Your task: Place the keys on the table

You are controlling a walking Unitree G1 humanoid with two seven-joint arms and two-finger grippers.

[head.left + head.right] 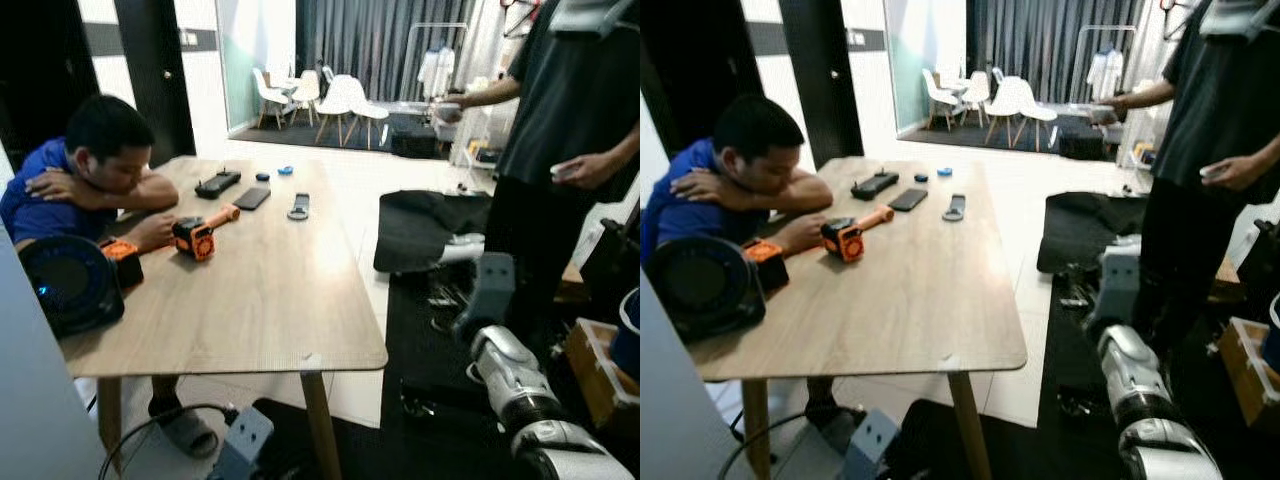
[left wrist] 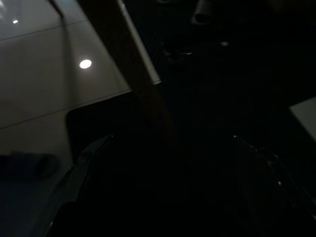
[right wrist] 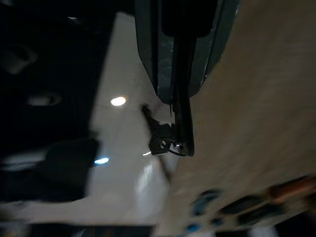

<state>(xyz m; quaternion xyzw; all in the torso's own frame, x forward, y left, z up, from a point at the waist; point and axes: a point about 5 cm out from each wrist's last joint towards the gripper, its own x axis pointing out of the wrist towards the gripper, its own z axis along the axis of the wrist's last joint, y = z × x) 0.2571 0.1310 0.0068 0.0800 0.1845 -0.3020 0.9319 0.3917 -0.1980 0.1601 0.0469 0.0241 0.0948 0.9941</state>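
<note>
The right gripper has its two black fingers pinched together on the keys, which dangle off the fingertips on a small ring. In the wrist view the keys hang next to the edge of the wooden table, over the pale floor rather than over the wood, so they're not on the tabletop. From the head views the right arm is raised off the table's right side, beyond its near right corner, with the wrist block pointing up.

The left gripper is down low by the table leg; that view is super dark and I honestly can't tell if its fingers are open or closed.

On the tabletop: an orange and black tool near the left edge, a big round black device at the near left corner, and toward the far edge a black phone, a black controller-looking thing, a grey key fob and a small blue thing.

A person in a blue shirt leans on the left edge with their arms folded on the wood. Another person in a dark shirt stands off to the right, past a black mat on the floor.
</note>
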